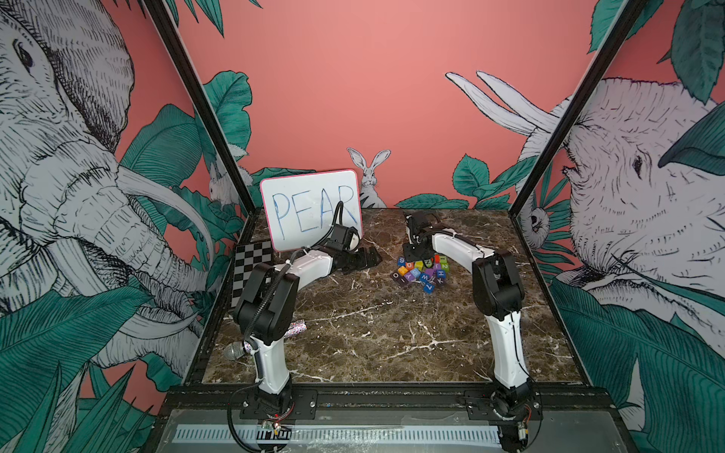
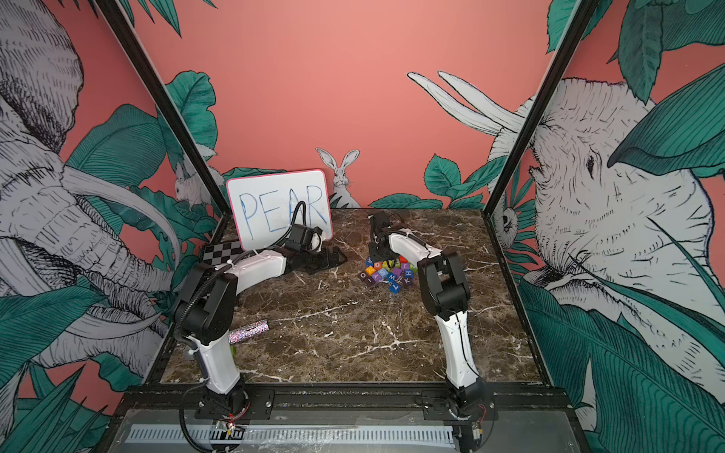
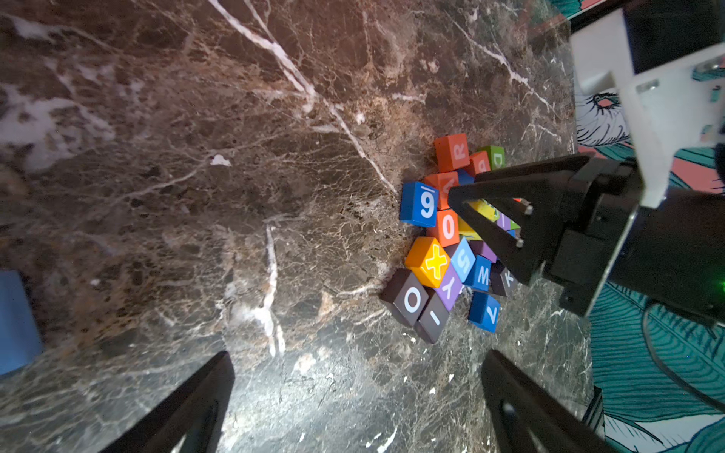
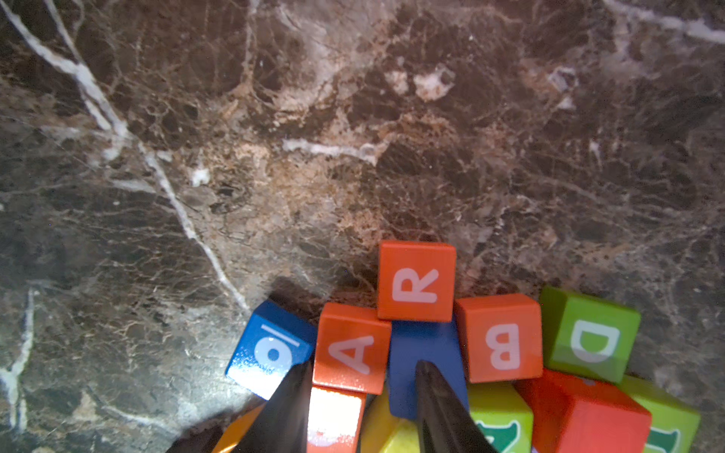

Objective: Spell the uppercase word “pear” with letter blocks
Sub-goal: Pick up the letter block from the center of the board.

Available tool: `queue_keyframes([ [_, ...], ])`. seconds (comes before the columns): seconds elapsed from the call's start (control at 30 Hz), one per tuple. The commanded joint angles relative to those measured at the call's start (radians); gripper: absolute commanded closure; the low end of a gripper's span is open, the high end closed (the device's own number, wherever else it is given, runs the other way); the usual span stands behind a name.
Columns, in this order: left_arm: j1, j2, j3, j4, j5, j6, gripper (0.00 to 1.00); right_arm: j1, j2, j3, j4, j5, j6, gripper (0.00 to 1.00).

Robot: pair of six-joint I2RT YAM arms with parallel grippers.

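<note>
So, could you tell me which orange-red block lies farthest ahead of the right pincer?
The R block: it sticks out alone, beyond the A block and B block nearer the right pincer.

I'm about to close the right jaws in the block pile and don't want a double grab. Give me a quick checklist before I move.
1. A block letter up: ok.
2. right gripper jaws clear of A's neighbours: not ok; one overlaps the blue block beside it.
3. R block free at the pile's edge: ok.
4. P and E found: cannot tell; blue block's letter hidden.
5. left gripper open, away from the pile: ok.
</note>
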State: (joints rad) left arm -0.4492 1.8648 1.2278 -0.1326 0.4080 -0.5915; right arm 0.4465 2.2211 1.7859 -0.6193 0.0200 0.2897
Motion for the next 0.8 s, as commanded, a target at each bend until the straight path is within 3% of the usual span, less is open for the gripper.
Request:
queue_keyframes([
  [0.0,-0.003,-0.027,-0.002,-0.022,-0.006,0.010,0.01,-0.002,0.030,0.033,-0.020,0.019,0.019,0.55],
  [0.77,0.000,-0.049,-0.024,-0.021,-0.028,0.009,0.01,-0.004,0.065,0.064,-0.072,0.046,0.053,0.57],
])
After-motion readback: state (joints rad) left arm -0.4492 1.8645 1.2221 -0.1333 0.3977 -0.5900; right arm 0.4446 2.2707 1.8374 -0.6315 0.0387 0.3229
